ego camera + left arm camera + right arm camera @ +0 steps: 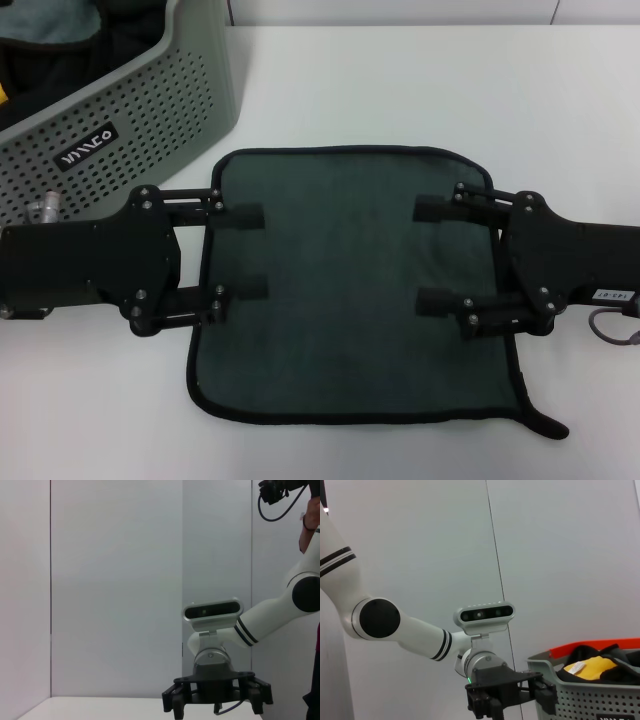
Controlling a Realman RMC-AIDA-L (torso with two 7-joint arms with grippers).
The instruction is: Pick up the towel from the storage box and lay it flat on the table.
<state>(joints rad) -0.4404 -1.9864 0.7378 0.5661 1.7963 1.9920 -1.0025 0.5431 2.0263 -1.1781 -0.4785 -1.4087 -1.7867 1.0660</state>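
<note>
— Where is the dark green-grey towel with black piping [350,280]?
— Spread flat on the plain white table [480,90], beside the perforated light grey plastic storage box [150,110].
— The claws?
— Left gripper [245,252] and right gripper [435,256] hover over opposite edges, fingers spread, holding nothing.

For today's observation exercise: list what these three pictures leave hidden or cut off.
- Head view: the perforated light grey plastic storage box is cut by the frame's edge, contents mostly unseen.
- Head view: the dark green-grey square towel hides its underside.
- Both wrist views: towel out of frame.
</note>
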